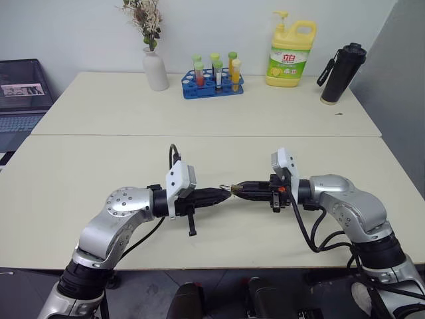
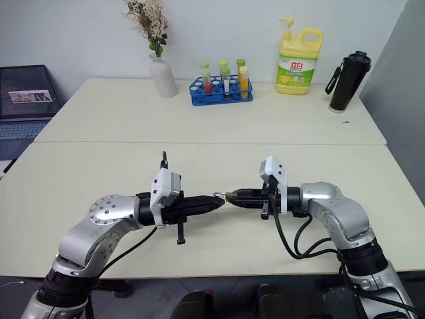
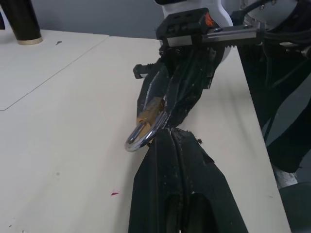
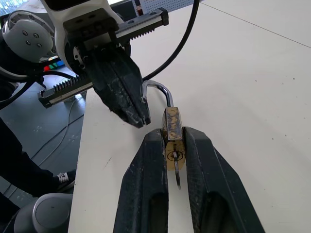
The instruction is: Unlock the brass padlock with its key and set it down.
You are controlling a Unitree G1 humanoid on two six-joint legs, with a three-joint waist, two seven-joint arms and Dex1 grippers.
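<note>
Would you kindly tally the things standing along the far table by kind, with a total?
Vase with dried flowers: 1
Blue rack of tubes: 1
Yellow soap bottle: 1
Black flask: 1
Laptop: 1
Total: 5

Yellow detergent bottle (image 1: 290, 54) label: you can read the red characters "立白".
Everything else: you can read nothing.
</note>
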